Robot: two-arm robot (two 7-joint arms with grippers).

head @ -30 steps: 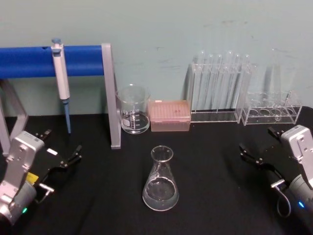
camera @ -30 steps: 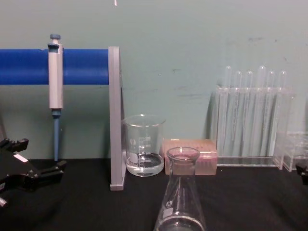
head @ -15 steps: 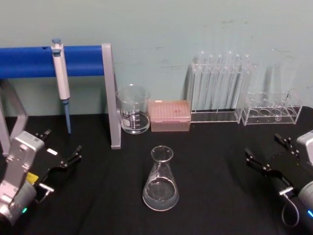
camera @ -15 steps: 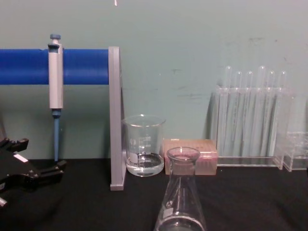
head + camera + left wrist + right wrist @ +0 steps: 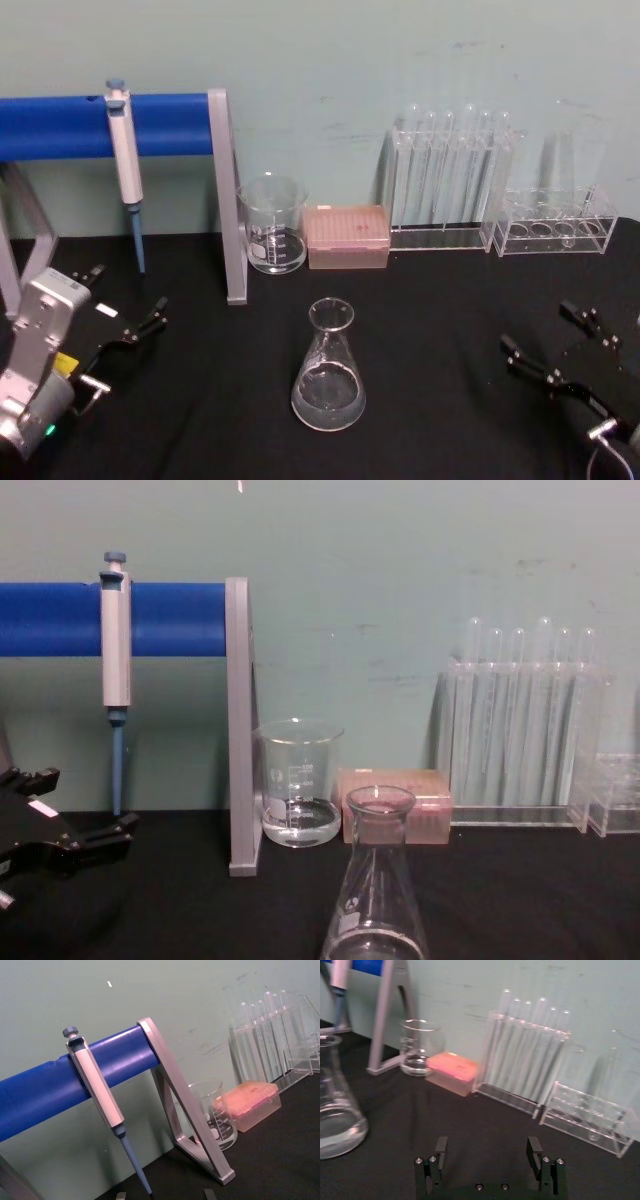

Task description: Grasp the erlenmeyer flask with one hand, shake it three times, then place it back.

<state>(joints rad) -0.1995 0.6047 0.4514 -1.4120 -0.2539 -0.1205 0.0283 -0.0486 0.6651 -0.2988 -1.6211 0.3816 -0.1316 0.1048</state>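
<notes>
- Nearest you, the right gripper [image 5: 540, 328] sits low at the right of the black table [image 5: 440, 300]. Its fingers are spread wide with nothing between them, which I'd say is plenty to take a flask neck.
- Over on the left, the left gripper [image 5: 128, 290] is gaping and empty too, well apart from the glass. It looks parked to me.
- Dead centre between them, the erlenmeyer flask [image 5: 327, 375] stands upright on its wide base, untouched, with a little clear liquid in the bottom. From there either arm could reach it.
- Behind it, the beaker [image 5: 272, 225] and the pink tip box [image 5: 346, 237] sit just beside each other near the wall.
- Farthest back, you've got the test tube rack [image 5: 450, 190] on the right and the pipette [image 5: 124, 150] hanging from the blue bar [image 5: 60, 125] on the left. By my read, the fragile kit is set back to leave you shaking room.
</notes>
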